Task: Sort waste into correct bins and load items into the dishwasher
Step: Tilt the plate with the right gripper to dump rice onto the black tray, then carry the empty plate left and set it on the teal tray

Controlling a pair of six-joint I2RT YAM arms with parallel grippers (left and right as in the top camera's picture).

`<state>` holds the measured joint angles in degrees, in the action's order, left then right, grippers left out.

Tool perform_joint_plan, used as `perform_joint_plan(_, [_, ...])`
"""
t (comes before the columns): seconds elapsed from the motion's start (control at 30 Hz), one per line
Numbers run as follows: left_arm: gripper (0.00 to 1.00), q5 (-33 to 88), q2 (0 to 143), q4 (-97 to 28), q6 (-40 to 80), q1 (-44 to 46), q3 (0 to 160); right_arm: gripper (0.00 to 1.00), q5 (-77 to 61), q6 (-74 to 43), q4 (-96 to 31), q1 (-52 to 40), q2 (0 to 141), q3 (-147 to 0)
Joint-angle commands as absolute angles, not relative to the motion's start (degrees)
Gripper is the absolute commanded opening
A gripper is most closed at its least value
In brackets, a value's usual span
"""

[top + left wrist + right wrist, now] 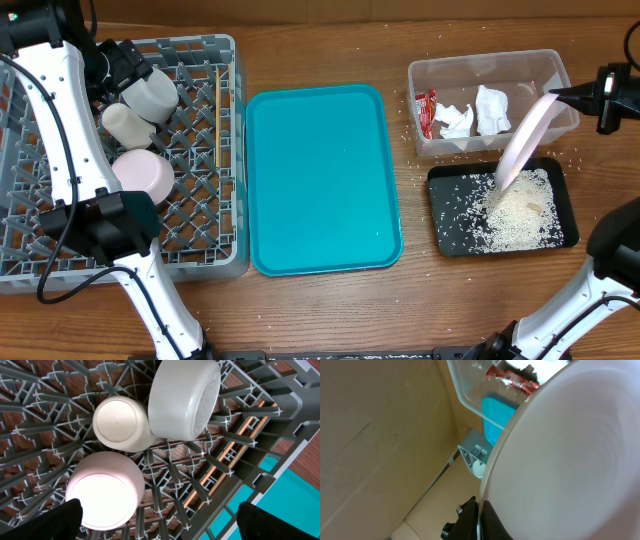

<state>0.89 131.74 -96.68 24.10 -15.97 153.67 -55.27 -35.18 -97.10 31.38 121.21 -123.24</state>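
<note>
Noted plate (pixel 525 145) clamped by its upper rim in right end effector (pixel 566 96). Hung steeply down and left from it, low edge at rice heap (pixel 520 215) in black tray (pixel 445 238), beside clear tub (pixel 420 72); could not tell if touching. Found rack (pixel 200 235) well apart leftward, past teal tray (pixel 320 180). Judged left end effector (pixel 125 68), spread wide over cups (pixel 150 92), nearer.

The wooden table (pixel 320 300) is carrying a grey dish rack (pixel 200 200) at the left of the frame and a teal tray (pixel 320 180) in the centre. A clear tub (pixel 480 58) is sitting at upper right, with a black tray (pixel 450 220) just below it. White grains (pixel 411 132) are lying scattered on the wood around both.
</note>
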Motion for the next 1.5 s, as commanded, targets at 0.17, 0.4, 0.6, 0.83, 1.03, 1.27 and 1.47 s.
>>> perform_joint_plan(0.17, [1.00,1.1,130.0,-96.8,25.1,-16.1,154.4,0.03,-56.5,-37.4,-94.0,33.2,119.7,-122.1])
perform_joint_plan(0.4, [1.00,1.1,130.0,-96.8,25.1,-16.1,154.4,0.03,-56.2,-31.4,-97.1,36.1,119.7,-120.0])
perform_joint_plan(0.6, [1.00,1.1,130.0,-96.8,25.1,-16.1,154.4,0.03,-55.8,-28.7,-96.4,36.3,120.0,-120.0])
perform_joint_plan(0.83, [1.00,1.1,130.0,-96.8,25.1,-16.1,154.4,0.03,-59.9,-28.0,-97.1,36.3,120.0,-119.9])
perform_joint_plan(1.03, [1.00,1.1,130.0,-96.8,25.1,-16.1,154.4,0.04,-66.5,-23.5,-97.1,34.2,119.7,-120.0])
perform_joint_plan(1.27, [1.00,1.1,130.0,-96.8,25.1,-16.1,154.4,0.04,-69.5,-23.5,-94.0,28.2,116.9,-121.8])
perform_joint_plan(1.47, [1.00,1.1,130.0,-96.8,25.1,-16.1,154.4,0.04,-60.2,-26.1,-87.4,17.7,109.9,-123.5])
